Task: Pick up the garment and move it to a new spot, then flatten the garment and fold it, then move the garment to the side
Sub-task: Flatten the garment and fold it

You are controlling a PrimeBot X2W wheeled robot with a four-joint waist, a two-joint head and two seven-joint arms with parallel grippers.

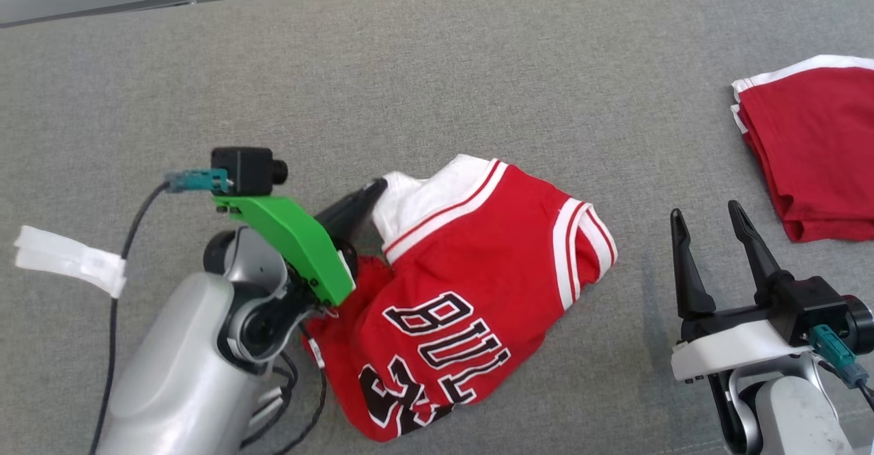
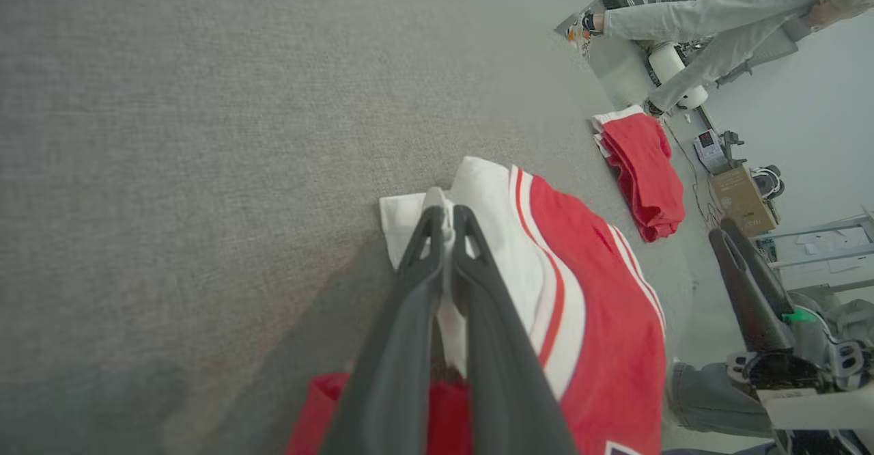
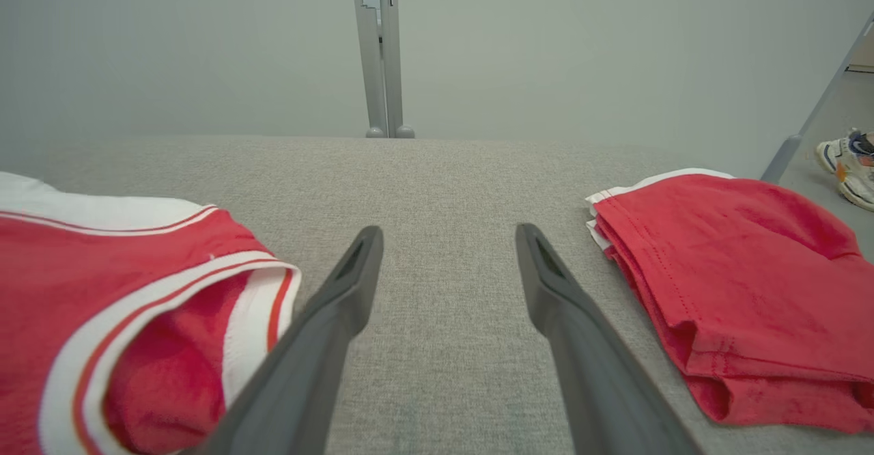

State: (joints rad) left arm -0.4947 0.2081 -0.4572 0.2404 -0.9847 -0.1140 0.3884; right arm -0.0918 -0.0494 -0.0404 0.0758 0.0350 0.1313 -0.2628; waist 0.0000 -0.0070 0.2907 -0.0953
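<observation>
L hand (image 2: 444,210) clamped on garment (image 1: 478,270) white edge, garment lying diag near-left to far-right; R hand (image 1: 705,209) apart.

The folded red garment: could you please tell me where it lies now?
In the head view, the folded red garment lies at the right of the grey surface, beyond the open right gripper, apart from the Bulls jersey.
</observation>
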